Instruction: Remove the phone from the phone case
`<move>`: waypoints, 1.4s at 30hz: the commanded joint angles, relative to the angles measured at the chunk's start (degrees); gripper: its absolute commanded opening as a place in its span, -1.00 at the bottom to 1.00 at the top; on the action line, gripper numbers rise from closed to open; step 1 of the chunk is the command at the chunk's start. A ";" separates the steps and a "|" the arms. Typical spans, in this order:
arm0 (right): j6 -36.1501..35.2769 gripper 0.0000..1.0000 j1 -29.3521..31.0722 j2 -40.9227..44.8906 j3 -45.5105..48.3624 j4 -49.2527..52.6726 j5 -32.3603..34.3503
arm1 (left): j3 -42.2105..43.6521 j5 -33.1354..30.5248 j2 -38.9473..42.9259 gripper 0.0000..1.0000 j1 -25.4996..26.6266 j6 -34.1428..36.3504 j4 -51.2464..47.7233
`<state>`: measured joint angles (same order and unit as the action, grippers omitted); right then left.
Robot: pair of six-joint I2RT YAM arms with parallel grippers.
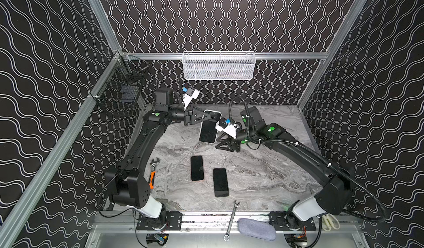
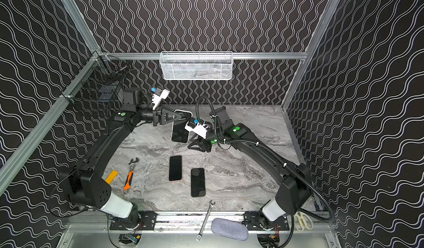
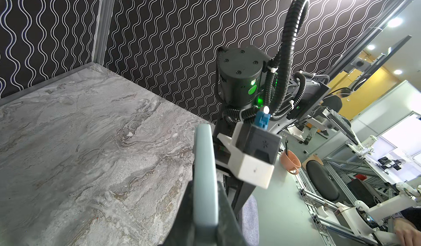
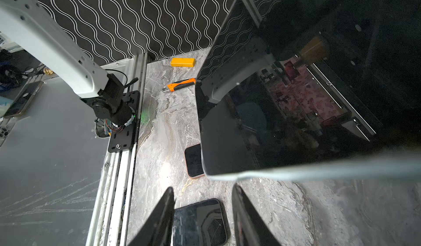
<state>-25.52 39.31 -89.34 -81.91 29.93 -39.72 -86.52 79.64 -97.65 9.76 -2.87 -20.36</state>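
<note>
As it stands, phone (image 1: 208, 132): seated in its case, black screen with a pale rim around it in both top views.
phone case (image 3: 205, 165): pale grey-blue, seen edge-on from the left wrist; held clear of the marble tabletop (image 1: 263, 166), toward the back, about mid-width.
left gripper (image 1: 213, 116): clamped on the phone case at its far end, one finger on the screen side and one on the back.
right gripper (image 4: 202, 186): jaws apart with nothing between them; tips just beside the case's near edge, cannot tell if they touch it.
spares: black phone (image 1: 197, 168) and second black phone (image 1: 220, 182) lie flat nearer the front, close together but apart.
tools: adjustable wrench (image 1: 152, 173) with an orange handle by the left arm; yellow block (image 2: 111, 175) just beside it; combination spanner (image 1: 231, 220) lying across the table's front edge.
front rail: grey pouch (image 1: 256, 229) next to the spanner; scissors (image 1: 330, 221) at the right end.
baskets: white mesh basket (image 1: 218, 65) on the back rail; black wire basket (image 1: 119, 93) on the left rail.
</note>
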 commanded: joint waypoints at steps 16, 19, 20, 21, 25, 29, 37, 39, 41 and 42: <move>-1.39 -0.45 2.47 -3.30 -4.03 2.22 -0.52 | 1.00 2.98 2.15 -1.00 0.39 -0.13 1.67; -1.20 -0.53 2.46 -3.48 -4.36 2.07 -1.05 | 0.88 3.41 2.24 -1.00 0.35 -0.56 1.73; -1.20 -0.58 2.50 -3.47 -4.38 1.91 -0.98 | 0.91 3.64 2.32 -1.00 0.42 -0.47 1.72; -1.20 -0.61 2.51 -3.55 -4.47 1.82 -0.90 | 0.86 3.73 2.43 -1.00 0.43 -0.51 1.73; -0.60 -0.71 2.56 -3.43 -4.38 1.15 -1.31 | 1.16 3.95 2.79 -1.00 0.42 -0.75 1.73; -0.61 -0.86 2.68 -2.97 -3.69 0.57 -1.05 | 1.36 3.86 2.91 -1.00 0.44 -0.76 1.73; -1.61 -0.90 5.03 -0.07 -0.89 -2.49 3.76 | 1.07 4.46 2.07 -1.00 0.80 -1.44 1.81; -2.36 -0.92 5.98 0.72 0.20 -3.60 6.45 | 0.75 4.73 1.93 -1.00 1.02 -1.61 1.81; -3.11 -0.92 6.62 1.20 0.91 -4.39 8.99 | 0.51 5.13 1.95 -1.00 1.21 -1.82 1.91; -3.33 -0.92 6.81 1.27 1.18 -4.55 9.93 | 0.49 5.20 1.93 -1.00 1.34 -2.02 1.90</move>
<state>-25.12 45.28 -88.53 -81.34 28.51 -34.39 -85.23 85.54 -95.35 10.81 -3.05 -20.18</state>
